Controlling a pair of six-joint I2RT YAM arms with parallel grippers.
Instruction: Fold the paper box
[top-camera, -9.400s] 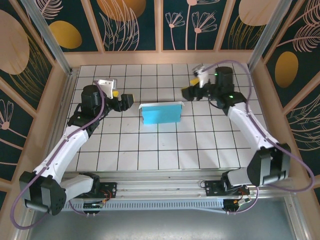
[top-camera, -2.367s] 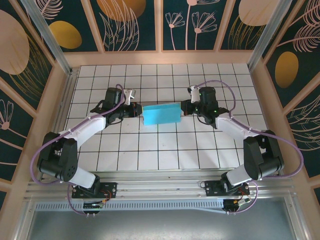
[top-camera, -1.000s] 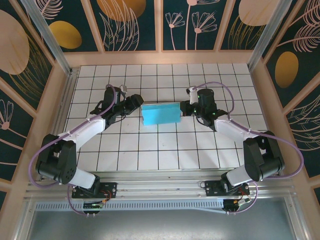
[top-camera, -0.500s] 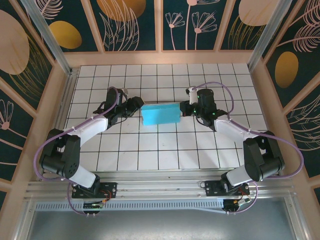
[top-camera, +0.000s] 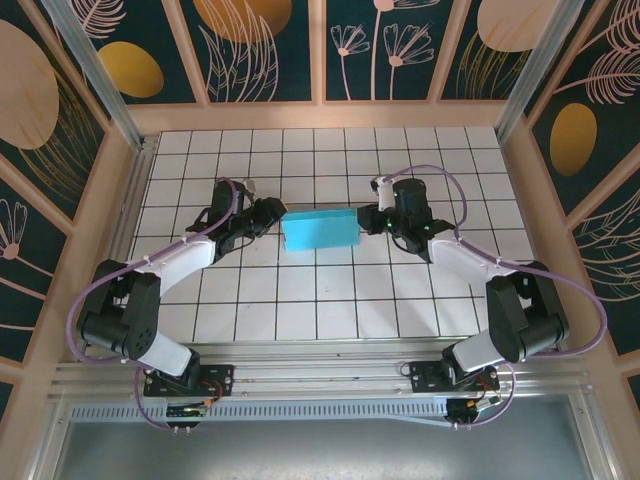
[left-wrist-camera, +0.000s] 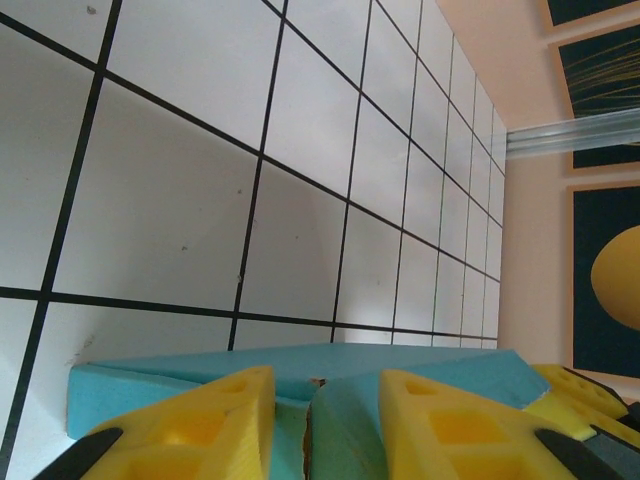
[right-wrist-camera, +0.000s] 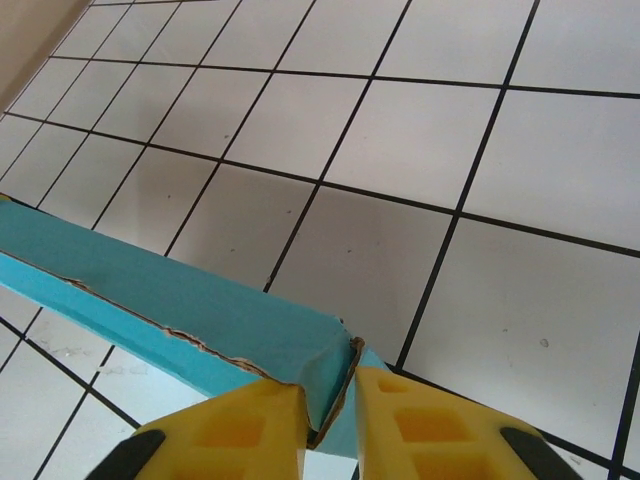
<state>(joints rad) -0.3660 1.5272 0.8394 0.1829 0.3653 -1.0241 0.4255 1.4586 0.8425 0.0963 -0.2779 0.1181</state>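
Observation:
The paper box (top-camera: 320, 228) is a shallow teal rectangle lying in the middle of the white tiled table (top-camera: 330, 290). My left gripper (top-camera: 277, 214) is at its left end. In the left wrist view the yellow fingers (left-wrist-camera: 200, 420) straddle the upright teal end wall (left-wrist-camera: 300, 365) with a gap on each side, so the left gripper (left-wrist-camera: 325, 405) is open. My right gripper (top-camera: 365, 220) is at the box's right end. There its fingers (right-wrist-camera: 420, 425) straddle a folded corner of the teal wall (right-wrist-camera: 180, 300), whose torn brown edge shows, and the right gripper (right-wrist-camera: 331, 410) is part open and opening around it.
Low peach walls (top-camera: 320, 115) ring the table, with metal posts (top-camera: 100, 75) at the back corners. Both forearms (top-camera: 170, 262) reach in from the near corners. Bare tiles lie in front of and behind the box.
My left gripper has slid right up to the box's left end and its jaws have narrowed around the end wall. The right gripper stays at the right end, its jaws much narrower.

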